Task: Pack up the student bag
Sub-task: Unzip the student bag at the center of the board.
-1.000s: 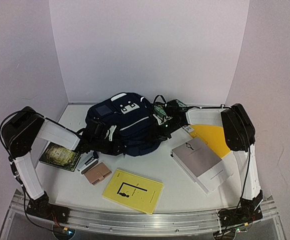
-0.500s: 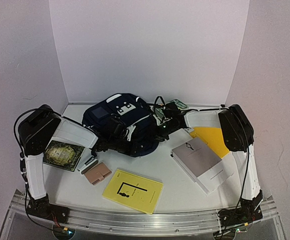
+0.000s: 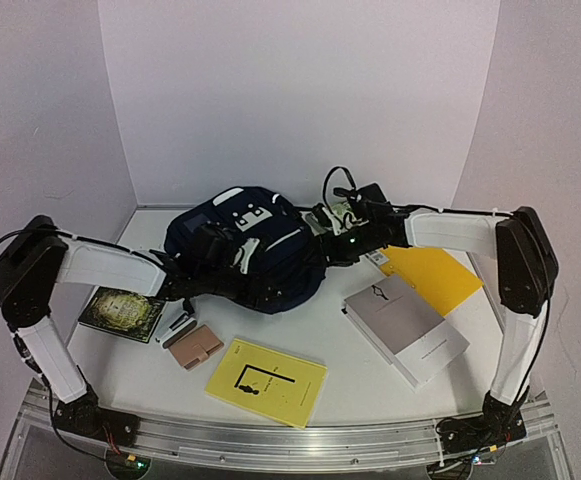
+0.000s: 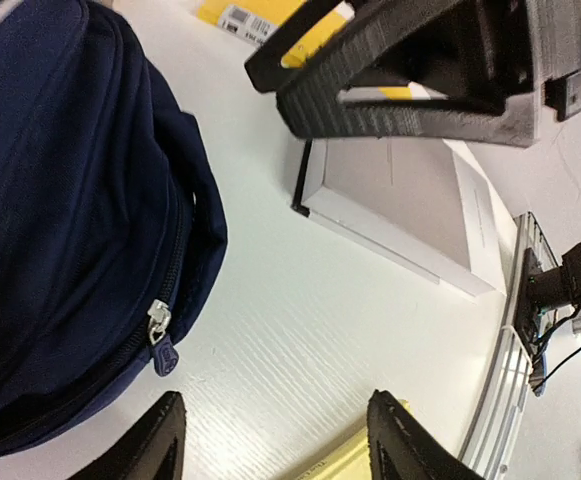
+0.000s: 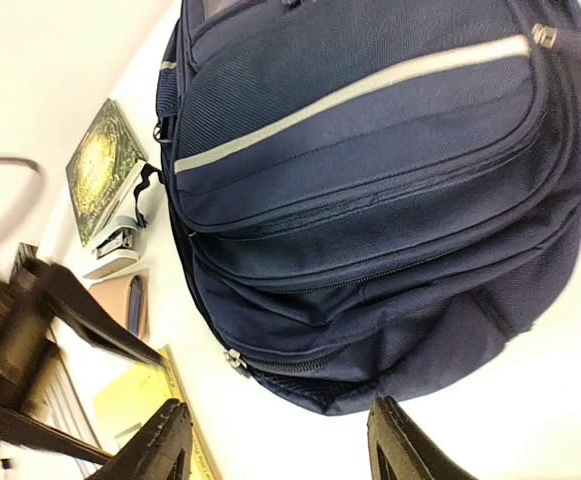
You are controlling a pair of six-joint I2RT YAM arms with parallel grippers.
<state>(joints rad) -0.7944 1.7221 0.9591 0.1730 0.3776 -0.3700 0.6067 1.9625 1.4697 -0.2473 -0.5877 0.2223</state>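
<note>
The student bag (image 3: 242, 243) lies at the back middle of the table, dark navy with white piping and a white patch; its zips look closed. My left gripper (image 3: 253, 292) is open at the bag's near edge. In the left wrist view the left gripper (image 4: 275, 400) hangs over bare table with nothing between its fingers, just right of the bag (image 4: 60, 200) and its zipper pull (image 4: 160, 338). My right gripper (image 3: 322, 252) is open at the bag's right side. In the right wrist view the right gripper (image 5: 280, 405) hovers apart from the bag (image 5: 370, 180).
A green book (image 3: 120, 310), a stapler (image 3: 177, 325) and a pink wallet (image 3: 195, 347) lie left of the bag. A yellow book (image 3: 266, 381) lies near the front, a grey book (image 3: 405, 325) and a yellow folder (image 3: 432, 275) to the right. White walls enclose the table.
Both grippers have opened; the left one was shut at the bag's near edge and has let go. The right arm has stretched out and risen. The bag shifted slightly to the left.
</note>
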